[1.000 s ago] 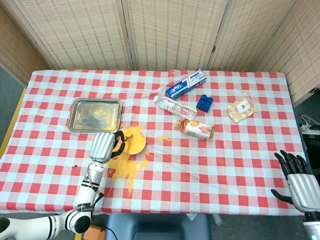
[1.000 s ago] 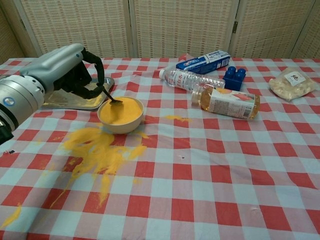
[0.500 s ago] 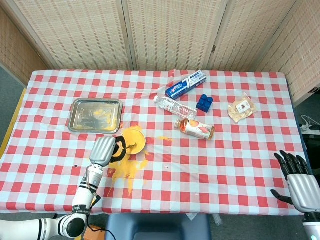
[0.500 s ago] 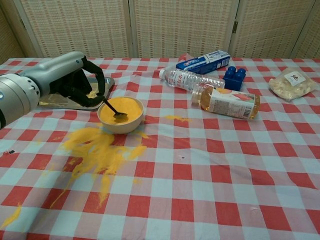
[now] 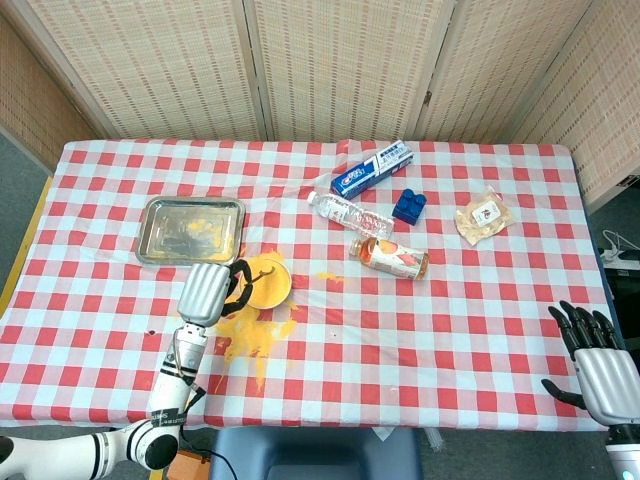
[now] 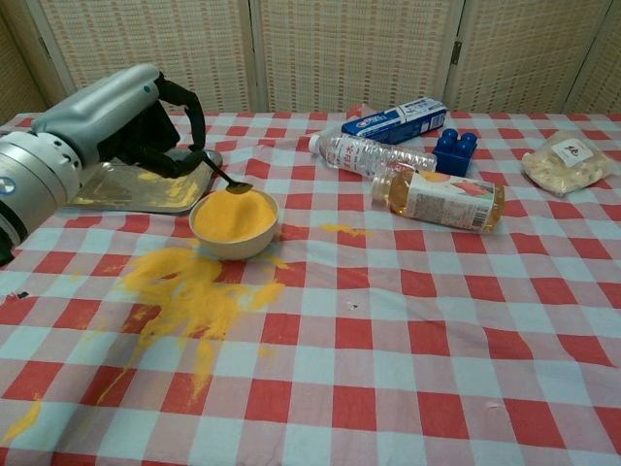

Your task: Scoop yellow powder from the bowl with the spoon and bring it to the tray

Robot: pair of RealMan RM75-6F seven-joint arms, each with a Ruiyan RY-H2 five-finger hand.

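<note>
A white bowl (image 6: 234,223) (image 5: 268,283) full of yellow powder stands left of the table's middle. My left hand (image 6: 146,131) (image 5: 206,294) grips a dark spoon (image 6: 227,181) by its handle. The spoon's head is lifted just above the bowl's far rim and carries a little yellow powder. The metal tray (image 6: 126,189) (image 5: 191,230) lies behind the bowl to the left, with yellow powder scattered in it. My right hand (image 5: 598,360) hangs off the table's near right corner, fingers apart, holding nothing.
A big patch of spilled powder (image 6: 189,291) covers the cloth in front of the bowl. Behind and right lie a clear water bottle (image 6: 374,153), an orange drink bottle (image 6: 441,199), a blue-white box (image 6: 396,119), a blue block (image 6: 454,152) and a snack bag (image 6: 568,160).
The spoon went down into the powder, then came up out of the bowl. My left hand has risen almost straight up. The right hand has stayed still.
</note>
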